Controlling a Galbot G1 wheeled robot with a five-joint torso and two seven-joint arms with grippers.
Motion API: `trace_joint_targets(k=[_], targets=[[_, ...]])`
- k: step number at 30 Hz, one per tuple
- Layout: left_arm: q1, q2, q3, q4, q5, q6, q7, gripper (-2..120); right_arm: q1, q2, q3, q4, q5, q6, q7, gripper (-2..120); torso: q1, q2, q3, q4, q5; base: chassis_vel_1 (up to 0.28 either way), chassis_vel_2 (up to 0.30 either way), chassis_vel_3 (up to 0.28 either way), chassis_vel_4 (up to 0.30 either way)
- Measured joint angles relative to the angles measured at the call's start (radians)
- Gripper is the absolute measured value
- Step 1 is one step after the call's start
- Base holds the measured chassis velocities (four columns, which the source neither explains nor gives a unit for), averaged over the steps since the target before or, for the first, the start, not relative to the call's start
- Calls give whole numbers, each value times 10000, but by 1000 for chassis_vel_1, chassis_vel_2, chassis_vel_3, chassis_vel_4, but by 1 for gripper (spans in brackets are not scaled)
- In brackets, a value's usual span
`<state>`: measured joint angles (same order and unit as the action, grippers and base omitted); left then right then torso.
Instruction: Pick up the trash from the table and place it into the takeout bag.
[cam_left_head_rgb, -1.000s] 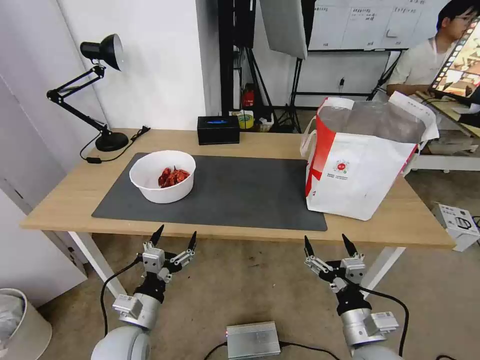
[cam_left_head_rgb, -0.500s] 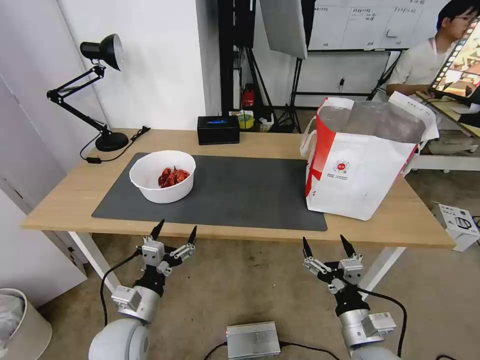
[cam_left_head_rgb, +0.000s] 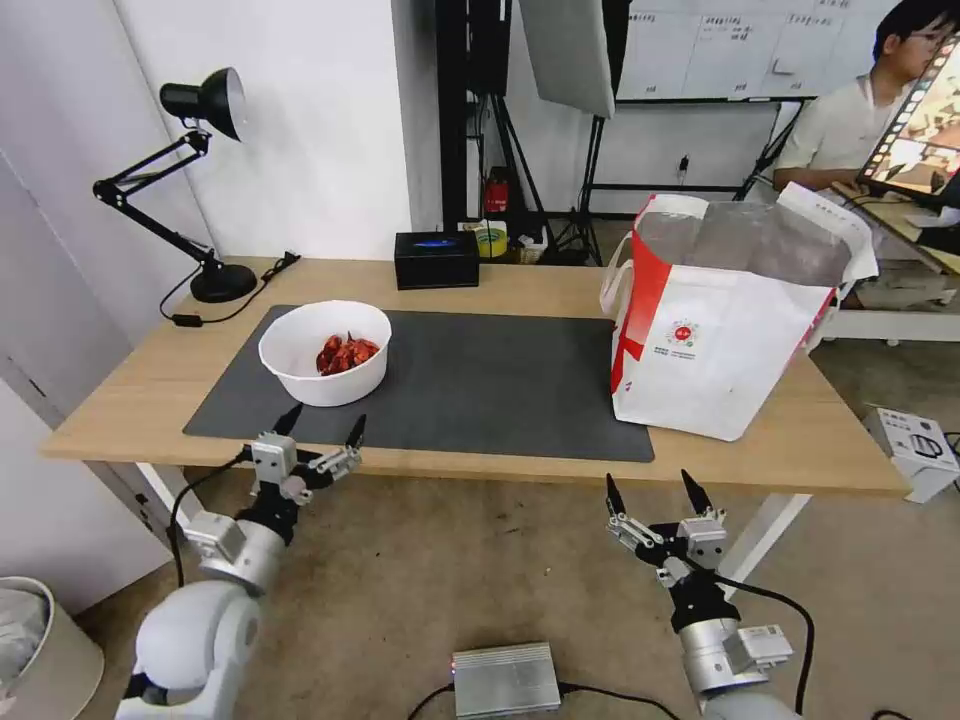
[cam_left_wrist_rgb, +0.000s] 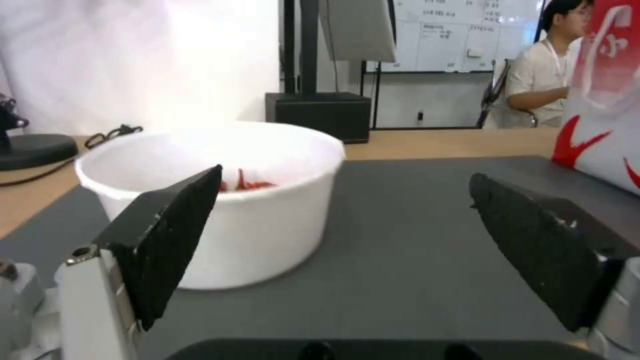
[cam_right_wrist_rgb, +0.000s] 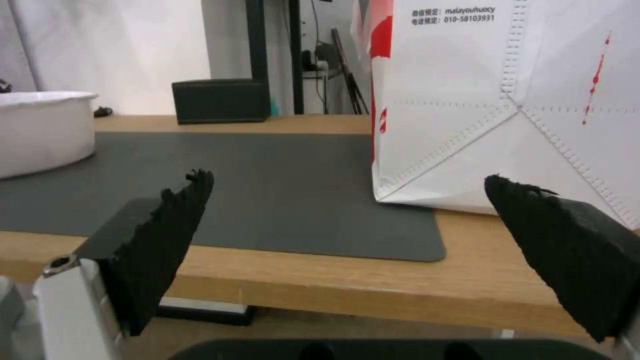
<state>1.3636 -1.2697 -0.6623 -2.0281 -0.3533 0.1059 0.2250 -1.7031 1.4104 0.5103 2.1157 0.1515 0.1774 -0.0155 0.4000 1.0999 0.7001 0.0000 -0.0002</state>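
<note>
Head view: white bowl of red shells (cam_left_head_rgb: 325, 352) sits on left part of dark grey mat (cam_left_head_rgb: 480, 385) on table (cam_left_head_rgb: 130, 400); takeout bag (cam_left_head_rgb: 722, 320) stands upright at mat's right end, mouth open, foil lining visible. Left gripper (cam_left_head_rgb: 320, 425) at table's near edge just in front of bowl, fingers spread, empty. Right gripper (cam_left_head_rgb: 652, 488) below table edge, fingers spread, empty. Left wrist view puts bowl (cam_left_wrist_rgb: 220, 195) close behind one finger (cam_left_wrist_rgb: 170, 235). Right wrist view adds bag's printed text and stitching (cam_right_wrist_rgb: 507, 100), black box (cam_right_wrist_rgb: 220, 100) behind.
</note>
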Motion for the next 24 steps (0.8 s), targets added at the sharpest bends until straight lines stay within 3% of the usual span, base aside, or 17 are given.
trace_joint_targets(k=[12,15,24], targets=[[-1041,1657,110,562,-1455,649,-393,100,3,0,1,0,2,0,1,100,0,0,0,0,-1,0,0,0,0],[-1446,2228,281,786,-2154,805,-731,100,3,0,2,0,3,0,2,100,0,0,0,0,0,0,0,0,0],[-2362,3372,804,1358,-2949,984,-1036,100,3,0,2,1,6,0,1,100,0,0,0,0,0,0,0,0,0]])
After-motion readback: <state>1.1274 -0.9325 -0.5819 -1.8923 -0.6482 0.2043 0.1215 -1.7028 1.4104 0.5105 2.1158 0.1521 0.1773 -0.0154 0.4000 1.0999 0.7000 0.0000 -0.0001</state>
